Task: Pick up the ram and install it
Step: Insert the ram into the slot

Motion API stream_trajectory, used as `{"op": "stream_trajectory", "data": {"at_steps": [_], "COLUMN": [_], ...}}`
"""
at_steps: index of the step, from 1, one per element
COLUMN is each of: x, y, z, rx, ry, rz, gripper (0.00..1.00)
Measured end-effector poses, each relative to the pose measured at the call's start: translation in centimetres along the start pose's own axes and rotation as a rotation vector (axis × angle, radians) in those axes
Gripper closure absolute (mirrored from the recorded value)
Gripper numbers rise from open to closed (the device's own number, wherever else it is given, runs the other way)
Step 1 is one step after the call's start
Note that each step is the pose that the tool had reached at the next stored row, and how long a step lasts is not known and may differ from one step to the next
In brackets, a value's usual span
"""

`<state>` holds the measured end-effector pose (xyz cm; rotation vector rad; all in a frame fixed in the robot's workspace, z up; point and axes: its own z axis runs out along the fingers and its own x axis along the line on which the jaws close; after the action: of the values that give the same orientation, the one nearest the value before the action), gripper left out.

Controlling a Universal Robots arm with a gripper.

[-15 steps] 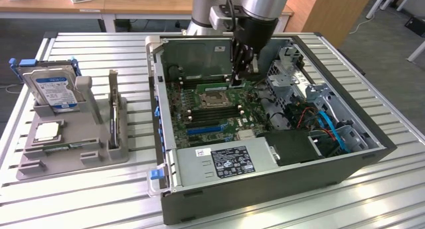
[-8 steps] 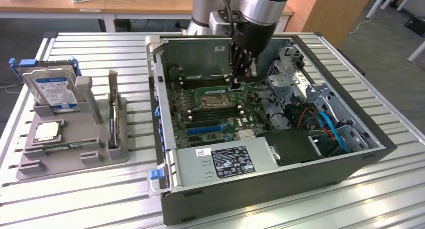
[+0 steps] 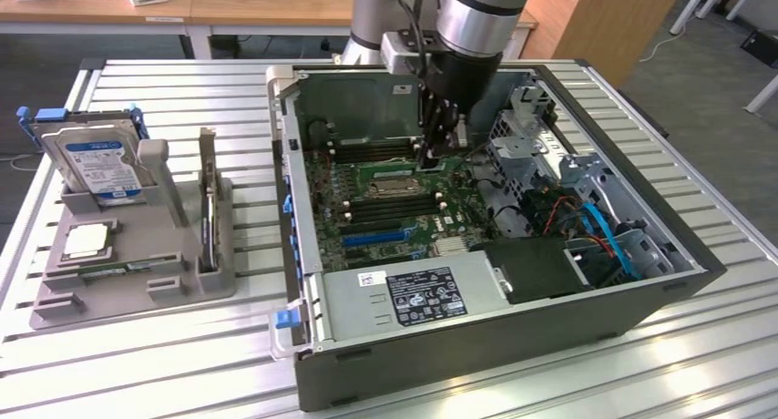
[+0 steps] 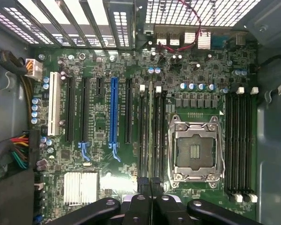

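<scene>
At the exterior view's left stands the grey tray, with the blue-labelled hard drive upright at its back and the square CPU chip lying flat in front of it; none of that is my concern now. To their right is the open computer case, and I am down inside it, my gripper hanging over the motherboard on the near side of the CPU socket. My fingers are pinched close together on the ram, which I see from the wrist as a thin green line, edge-on. It stands on its long edge, with its contact edge, by my reckoning, facing down at the board. Its long axis lies along the black memory slots beside the socket, parallel to them. Across the case, that is roughly from the exterior view's left to its right. I judge the pick-up done and the installing in hand. Whether the stick has already entered a slot or hovers just above one I cannot tell. Seating it calls for keeping the stick square to one slot and pressing straight down, evenly along its length, without any tilt.
</scene>
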<state>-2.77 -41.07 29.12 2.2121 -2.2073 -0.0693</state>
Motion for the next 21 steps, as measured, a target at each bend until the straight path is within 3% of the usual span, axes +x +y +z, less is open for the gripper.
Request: {"op": "stream_trajectory", "data": {"at_steps": [3, 15, 21], "x": [0.0, 0.5, 0.5], "y": [-0.09, -0.08, -0.12], "z": [2.03, 2.07, 2.87], "rx": [0.0, 0.0, 0.0], "ry": [-0.0001, 0.0001, 0.0], "rz": [0.0, 0.0, 0.0], "gripper": [0.88, 0.88, 0.88]}}
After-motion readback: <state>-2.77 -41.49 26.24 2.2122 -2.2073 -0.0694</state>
